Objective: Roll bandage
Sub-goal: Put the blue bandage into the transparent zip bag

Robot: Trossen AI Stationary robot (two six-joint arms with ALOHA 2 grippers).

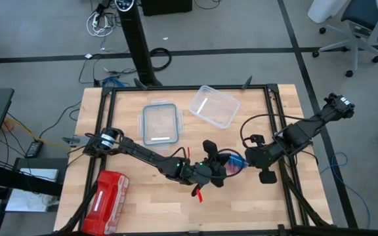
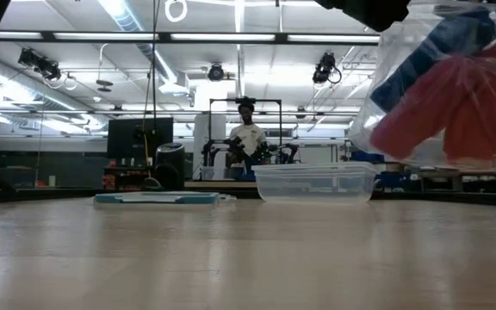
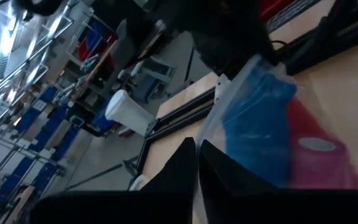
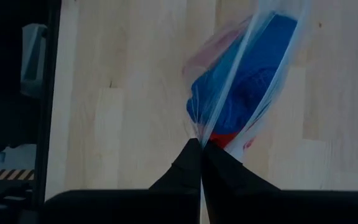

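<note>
My right claw (image 4: pixel 201 144) pressed together, pinching clear plastic bag (image 4: pixel 272 74), bag held above bench (image 1: pixel 143 203). Bandage (image 4: pixel 241 81) inside bag, blue, beside red-pink rolls (image 2: pixel 455 108). My left claw (image 3: pixel 197 149) near bag, fingers close together; cannot tell if gripping. Clear container (image 1: pixel 214 105) and lid (image 1: pixel 160 123) toward bench back; red pouch (image 1: pixel 107 199) near front left.

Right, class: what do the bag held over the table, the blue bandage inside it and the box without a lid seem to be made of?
Bag: thin clear plastic film, glossy; it creases and shows its contents. Bandage: soft matte fabric, probably woven. Box: stiff see-through plastic, slightly cloudy.
</note>
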